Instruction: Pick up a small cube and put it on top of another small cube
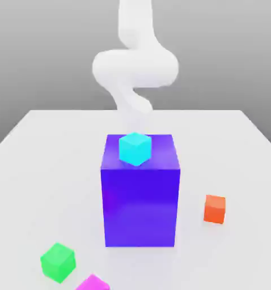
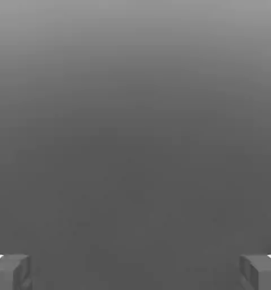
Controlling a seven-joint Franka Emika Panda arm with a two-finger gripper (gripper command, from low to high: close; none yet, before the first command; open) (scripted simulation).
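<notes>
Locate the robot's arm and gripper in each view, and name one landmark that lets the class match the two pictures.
Exterior view: the white arm coils down at top centre, its lower end passing behind the cyan cube on the large blue block.
Hand view: the gripper is open, its grey fingertips far apart at the picture's edges.
Shared landmark: probably the arm's lower end, which carries those fingertips.

The exterior view looks from above the near edge of the white table (image 1: 41, 147) toward its far edge, close to the big blue block (image 1: 140, 195) and facing the arm (image 1: 135, 68), while the hand view looks past two fingertips (image 2: 10, 272) at plain grey.
</notes>
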